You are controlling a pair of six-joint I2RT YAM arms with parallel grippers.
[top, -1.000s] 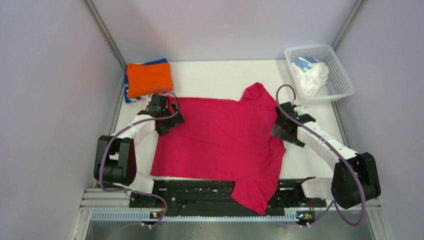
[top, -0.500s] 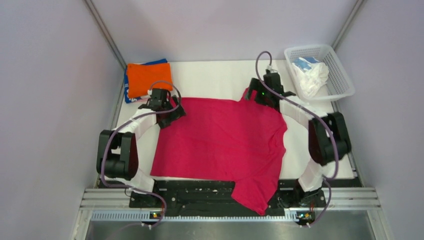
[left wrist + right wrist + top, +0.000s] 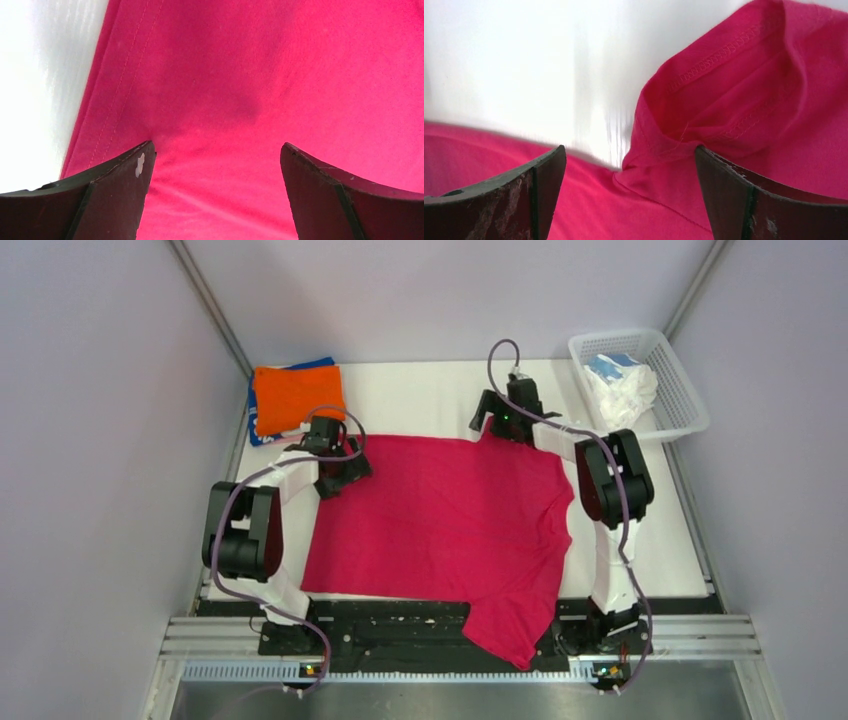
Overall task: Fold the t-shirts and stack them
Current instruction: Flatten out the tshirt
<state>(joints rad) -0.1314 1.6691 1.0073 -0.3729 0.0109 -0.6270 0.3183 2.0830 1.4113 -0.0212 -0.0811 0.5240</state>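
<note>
The crimson-pink t-shirt (image 3: 440, 520) lies spread flat on the white table (image 3: 420, 395), one sleeve hanging over the near edge. My left gripper (image 3: 340, 468) is open, fingers spread just above the shirt's far-left corner by the hem (image 3: 215, 100). My right gripper (image 3: 500, 425) is open over the far sleeve, at the seam where the sleeve meets the body (image 3: 724, 100). A folded orange shirt (image 3: 298, 395) lies on a blue one (image 3: 258, 426) at the far left. White and light-blue shirts (image 3: 620, 385) sit in the basket.
A white plastic mesh basket (image 3: 690, 405) stands at the far right corner. Grey walls close in on both sides. The black rail (image 3: 400, 625) with the arm bases runs along the near edge.
My right arm swung from the shirt's right edge up and left to the far sleeve. My left gripper shifted slightly toward the far-left corner. The shirt lies as before.
</note>
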